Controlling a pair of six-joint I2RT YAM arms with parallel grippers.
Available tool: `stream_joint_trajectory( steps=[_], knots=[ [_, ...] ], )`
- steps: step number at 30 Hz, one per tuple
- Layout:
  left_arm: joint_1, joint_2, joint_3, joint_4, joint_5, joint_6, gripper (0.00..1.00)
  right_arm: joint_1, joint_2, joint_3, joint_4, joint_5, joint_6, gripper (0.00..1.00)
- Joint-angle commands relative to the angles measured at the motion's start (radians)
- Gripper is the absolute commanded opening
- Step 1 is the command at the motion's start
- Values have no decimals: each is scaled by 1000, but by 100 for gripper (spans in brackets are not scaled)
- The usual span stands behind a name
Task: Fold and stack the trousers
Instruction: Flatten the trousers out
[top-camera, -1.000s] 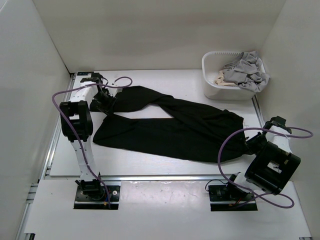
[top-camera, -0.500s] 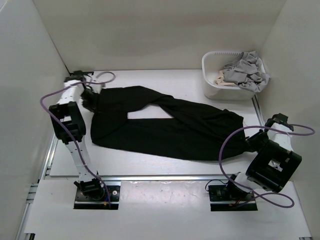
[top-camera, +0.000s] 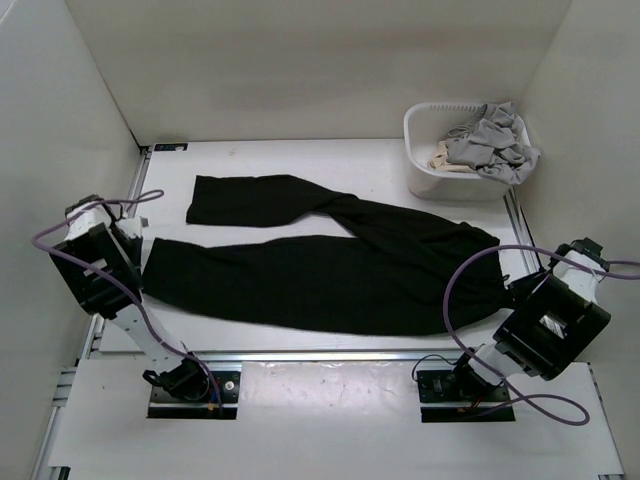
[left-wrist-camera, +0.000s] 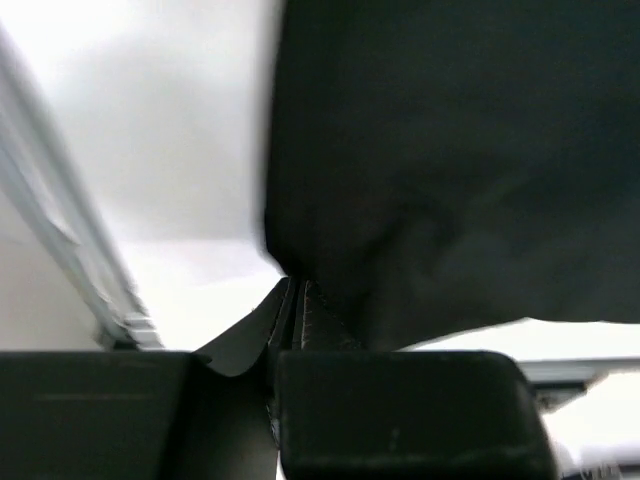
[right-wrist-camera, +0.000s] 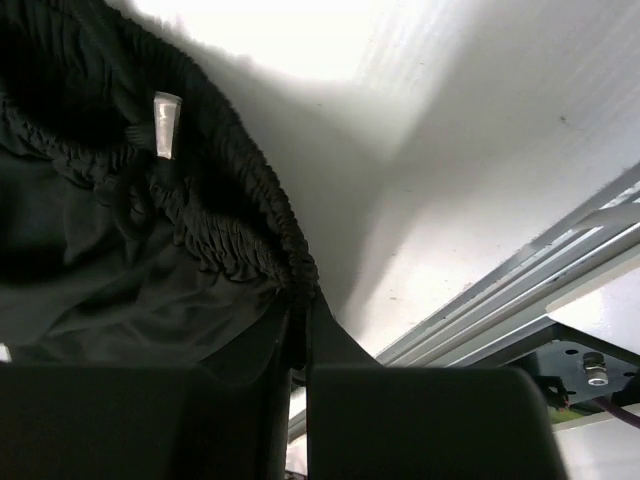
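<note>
Black trousers (top-camera: 320, 270) lie stretched across the white table, legs to the left, waistband to the right. My left gripper (top-camera: 138, 262) is shut on the hem of the near leg (left-wrist-camera: 300, 310) at the far left. My right gripper (top-camera: 512, 292) is shut on the elastic waistband (right-wrist-camera: 250, 215) at the right edge; a white label (right-wrist-camera: 165, 123) shows inside it. The far leg (top-camera: 250, 198) lies flat and free, its end towards the back left.
A white basket (top-camera: 430, 170) with grey and beige clothes (top-camera: 490, 140) stands at the back right. Metal rails run along the table's left (top-camera: 105, 290) and right (top-camera: 515, 225) edges. White walls enclose the cell.
My left gripper has pulled the near leg's hem from the back left down to the left edge, straightening that leg. My right gripper has drawn the waistband slightly right. The trousers now lie stretched out.
</note>
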Motion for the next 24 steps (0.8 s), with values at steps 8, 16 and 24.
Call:
stream_joint_trajectory(
  steps=[8,16,24],
  knots=[
    [55,-225,-245,77,-81,52,14,-17,-64,-64,-22,60,28,0],
    [115,-279,-330,86,-136,104,14,-17,-96,-115,-23,140,28,6],
    [115,-279,-186,34,-63,114,70,70,-127,-46,-79,254,28,68]
  ],
)
